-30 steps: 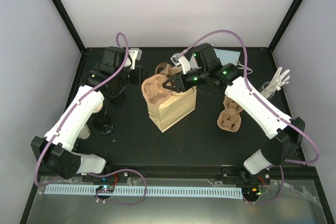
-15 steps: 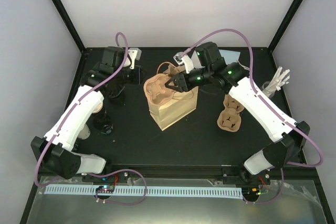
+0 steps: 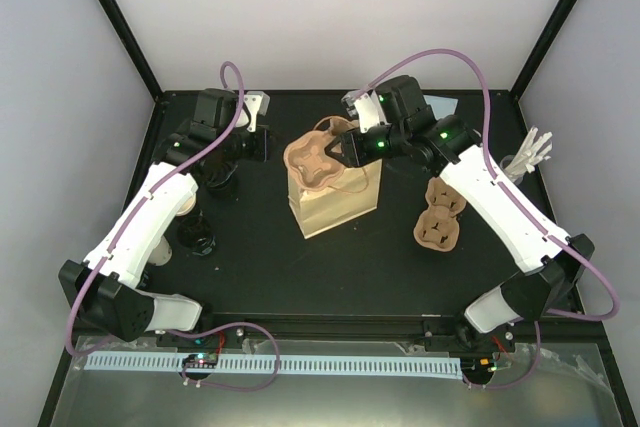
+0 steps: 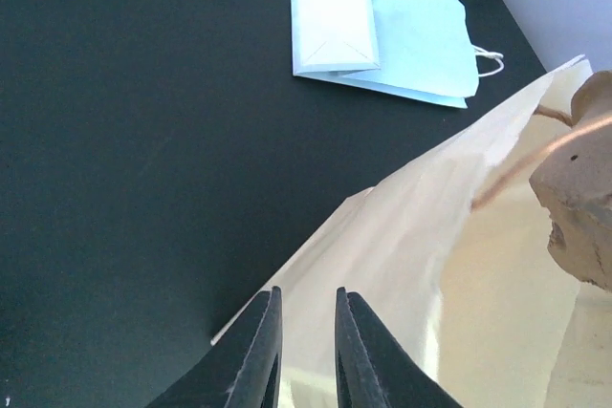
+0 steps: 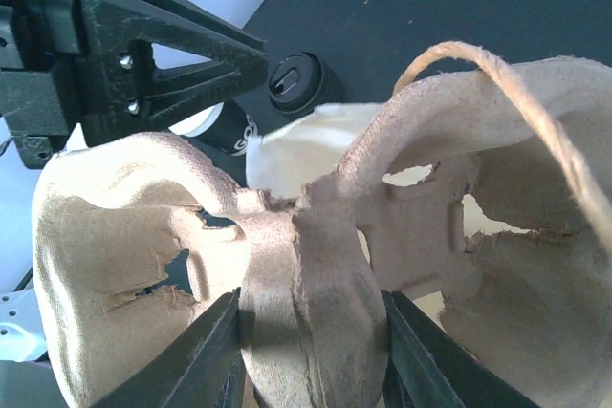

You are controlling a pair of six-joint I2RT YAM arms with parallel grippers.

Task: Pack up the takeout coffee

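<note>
One brown pulp cup carrier [image 3: 312, 159], clamped at its centre ridge by the right hand [image 5: 311, 351], had shifted back over the tan paper bag [image 3: 335, 202], beside which the narrow left hand [image 4: 304, 351] stayed empty; the takeout coffee [image 5: 296, 83] sat beyond on the desk [image 3: 300, 267], not yet packed.

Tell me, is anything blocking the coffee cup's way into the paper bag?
Yes. The brown pulp carrier, pinched by the right gripper, sits over the paper bag's open mouth and covers most of it. The lidded coffee cup stands outside the bag.
</note>
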